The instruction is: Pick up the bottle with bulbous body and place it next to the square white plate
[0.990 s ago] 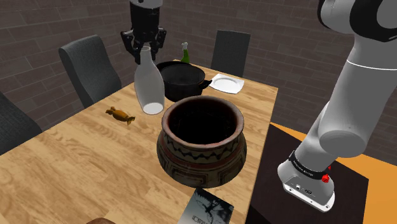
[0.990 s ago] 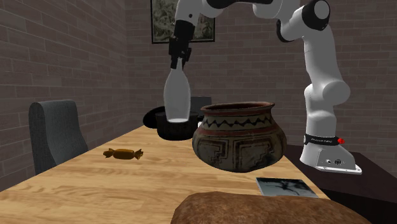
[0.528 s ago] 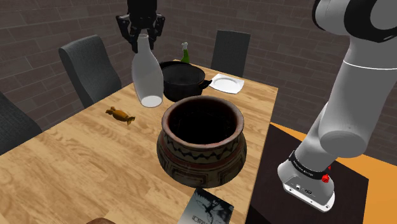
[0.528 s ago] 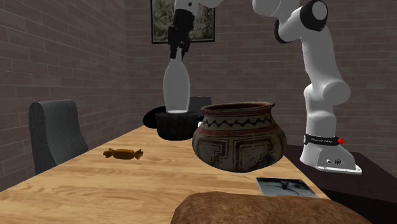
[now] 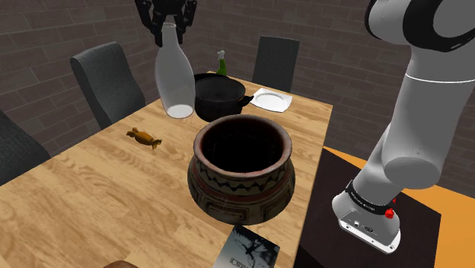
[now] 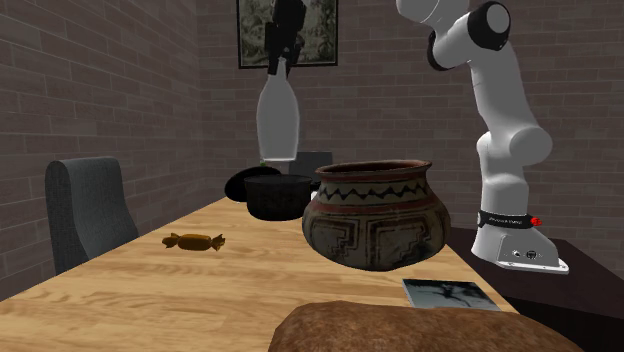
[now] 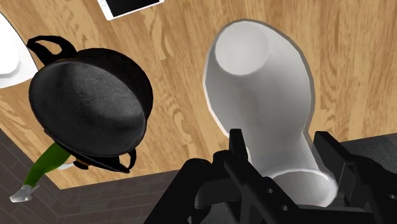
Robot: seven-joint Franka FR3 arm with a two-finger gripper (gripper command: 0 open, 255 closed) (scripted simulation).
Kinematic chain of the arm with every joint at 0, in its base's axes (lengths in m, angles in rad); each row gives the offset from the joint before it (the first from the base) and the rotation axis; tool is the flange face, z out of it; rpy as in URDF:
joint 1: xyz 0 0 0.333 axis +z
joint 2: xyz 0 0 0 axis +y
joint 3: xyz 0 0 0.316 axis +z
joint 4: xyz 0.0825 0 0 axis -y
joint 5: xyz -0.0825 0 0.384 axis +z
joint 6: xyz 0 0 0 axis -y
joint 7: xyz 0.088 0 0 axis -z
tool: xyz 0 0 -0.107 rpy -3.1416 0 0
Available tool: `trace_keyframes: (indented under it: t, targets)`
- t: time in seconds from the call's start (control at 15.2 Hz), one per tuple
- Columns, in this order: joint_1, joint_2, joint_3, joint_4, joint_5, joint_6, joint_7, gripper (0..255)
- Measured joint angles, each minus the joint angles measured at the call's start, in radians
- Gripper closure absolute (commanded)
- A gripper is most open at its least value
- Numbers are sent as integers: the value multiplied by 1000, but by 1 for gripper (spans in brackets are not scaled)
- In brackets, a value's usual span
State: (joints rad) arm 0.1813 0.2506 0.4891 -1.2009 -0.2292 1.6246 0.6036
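Observation:
The white bottle (image 5: 175, 80) has a bulbous body and a narrow neck. It hangs in the air above the wooden table (image 5: 99, 171), beside the black pot (image 5: 219, 95). My black gripper (image 5: 169, 17) is shut on its neck from above. From the second exterior view, the gripper (image 6: 277, 62) holds the bottle (image 6: 278, 115) just above the pot (image 6: 272, 192). In the wrist view both fingers (image 7: 236, 145) clasp the bottle (image 7: 261, 95). The square white plate (image 5: 272, 99) lies at the table's far end, beyond the pot. Its corner (image 7: 9, 57) shows next to the pot (image 7: 89, 108).
A big patterned brown vase (image 5: 242, 171) stands mid-table near the stand. A wrapped candy (image 5: 145, 138) lies on the shoulder view's left. A green bottle (image 5: 222, 65) stands behind the pot. Grey chairs (image 5: 106, 80) ring the table. A photo card (image 5: 247, 251) lies at the near edge.
The gripper has risen with the bottle, lifting it clear above the pot's rim and slightly toward the shoulder view's left. Nothing else moved.

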Motion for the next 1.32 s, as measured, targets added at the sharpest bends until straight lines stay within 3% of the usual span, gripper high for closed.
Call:
trace_keyframes:
  t: [0.53, 0.79, 0.86, 1.06, 1.32]
  targets:
    - [70, 114, 0, 282, -63, -176, -5, 255]
    - [155, 221, -13, 521, -124, -306, -15, 255]
    - [223, 255, -122, 604, -87, -341, -39, 255]
    - [100, 67, -96, 307, -7, -231, -54, 255]
    - [-25, -124, -119, 45, 96, -136, -140, 255]
